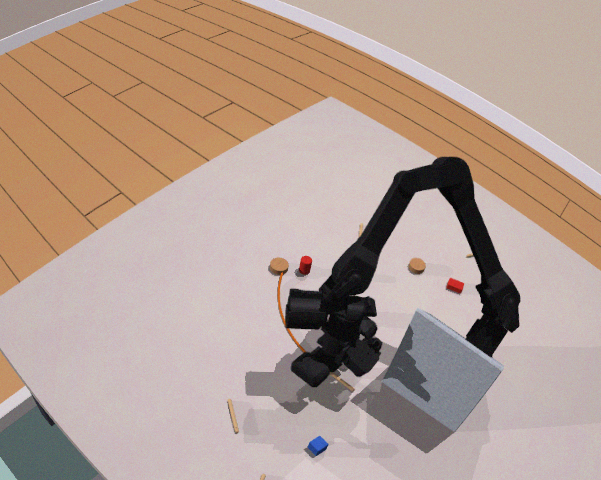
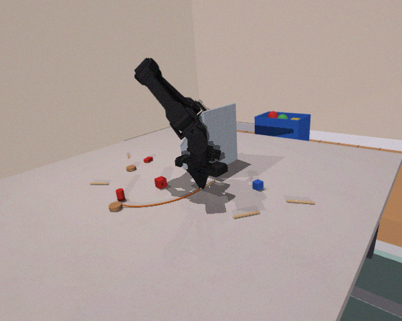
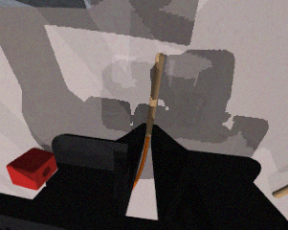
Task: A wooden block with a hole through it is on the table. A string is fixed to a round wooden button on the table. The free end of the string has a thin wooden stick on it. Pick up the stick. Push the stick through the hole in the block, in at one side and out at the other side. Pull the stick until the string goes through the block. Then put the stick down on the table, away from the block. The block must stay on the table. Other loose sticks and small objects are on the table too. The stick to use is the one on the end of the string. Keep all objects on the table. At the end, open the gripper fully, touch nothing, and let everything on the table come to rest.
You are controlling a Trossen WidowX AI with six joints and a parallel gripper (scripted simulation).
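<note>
The stick on the string (image 1: 344, 382) (image 2: 209, 183) (image 3: 157, 81) lies low at the table top. My gripper (image 2: 202, 187) (image 3: 148, 127) is shut on its string end, fingertips close to the table; the far end sticks out ahead. The orange string (image 1: 279, 297) (image 2: 152, 204) (image 3: 144, 163) curves back to its round wooden button (image 1: 278, 265) (image 2: 115, 206). A small red block (image 2: 160, 182) (image 3: 32, 168) with a dark round hole in one face stands on the table, beside the left finger in the wrist view. The arm hides it in the top view.
A tall grey-blue panel (image 1: 445, 377) (image 2: 221, 134) stands near the arm. A red cylinder (image 1: 305, 265) (image 2: 120, 194), another button (image 1: 416, 265) (image 2: 131, 168), a flat red piece (image 1: 455, 285) (image 2: 148, 159), a blue cube (image 1: 318, 445) (image 2: 257, 184) and several loose sticks lie around.
</note>
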